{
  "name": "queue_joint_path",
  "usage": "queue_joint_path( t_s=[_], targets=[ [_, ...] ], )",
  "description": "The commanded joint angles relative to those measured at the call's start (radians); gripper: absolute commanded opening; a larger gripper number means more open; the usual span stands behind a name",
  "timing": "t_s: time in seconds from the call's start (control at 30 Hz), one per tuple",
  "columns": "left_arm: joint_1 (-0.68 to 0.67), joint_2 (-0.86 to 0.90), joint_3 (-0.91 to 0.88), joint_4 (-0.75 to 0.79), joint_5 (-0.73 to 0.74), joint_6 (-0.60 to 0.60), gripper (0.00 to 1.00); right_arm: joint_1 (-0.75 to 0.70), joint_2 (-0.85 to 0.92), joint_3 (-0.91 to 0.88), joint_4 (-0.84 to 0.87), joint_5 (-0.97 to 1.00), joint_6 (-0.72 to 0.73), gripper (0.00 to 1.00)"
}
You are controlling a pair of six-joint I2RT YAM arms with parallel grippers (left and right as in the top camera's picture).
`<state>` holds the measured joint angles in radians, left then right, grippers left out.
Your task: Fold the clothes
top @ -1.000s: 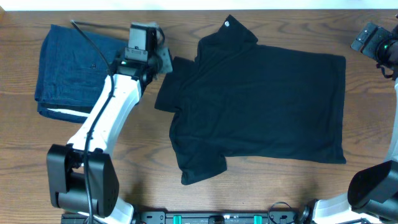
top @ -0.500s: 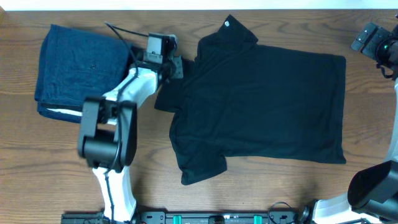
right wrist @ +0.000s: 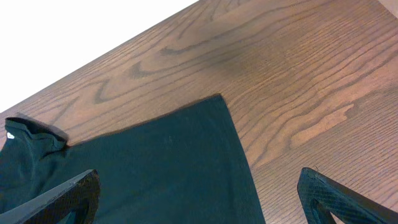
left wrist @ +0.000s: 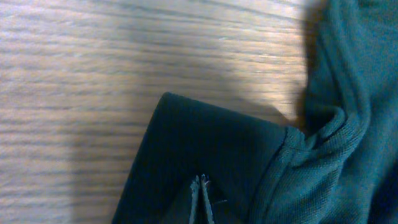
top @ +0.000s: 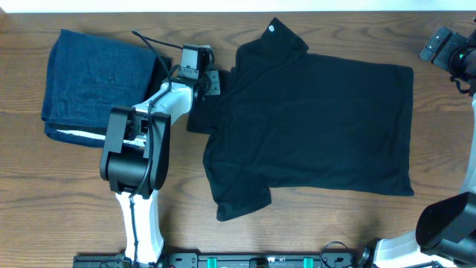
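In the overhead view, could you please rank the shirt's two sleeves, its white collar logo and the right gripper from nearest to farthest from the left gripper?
From the left gripper:
1. Upper-left sleeve, right at its fingertips.
2. Collar logo, up and to the right.
3. Lower sleeve, below and slightly right.
4. Right gripper, far top-right corner.

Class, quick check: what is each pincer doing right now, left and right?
Left pincer: closed, holding nothing, its tips at the sleeve of the large black short-sleeved fabric shirt.
Right pincer: open, holding nothing.
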<state>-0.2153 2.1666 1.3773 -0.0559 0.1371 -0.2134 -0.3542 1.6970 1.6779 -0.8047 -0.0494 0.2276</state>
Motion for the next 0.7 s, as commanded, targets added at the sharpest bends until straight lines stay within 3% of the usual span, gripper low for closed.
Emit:
queue_joint_path(
  t_s=[0.0,0.43,0.6,0.67],
  targets=[
    [0.009,0.022,-0.016,-0.045,-0.103,-0.066,0.06,-0.007,0.005,-0.004,-0.003,0.000,0.011,0.99],
    [0.009,-0.046,-0.005,-0.040,-0.105,-0.072,0.06,-0.007,0.005,-0.004,-0.003,0.000,0.011,0.99],
    [0.009,-0.204,-0.001,-0.053,-0.104,-0.072,0.16,-0.007,0.005,-0.004,-0.003,0.000,0.011,0.99],
    [0.009,-0.282,-0.001,-0.094,-0.104,-0.073,0.33,-0.007,0.005,-0.004,-0.003,0.000,0.011,0.99]
  ],
)
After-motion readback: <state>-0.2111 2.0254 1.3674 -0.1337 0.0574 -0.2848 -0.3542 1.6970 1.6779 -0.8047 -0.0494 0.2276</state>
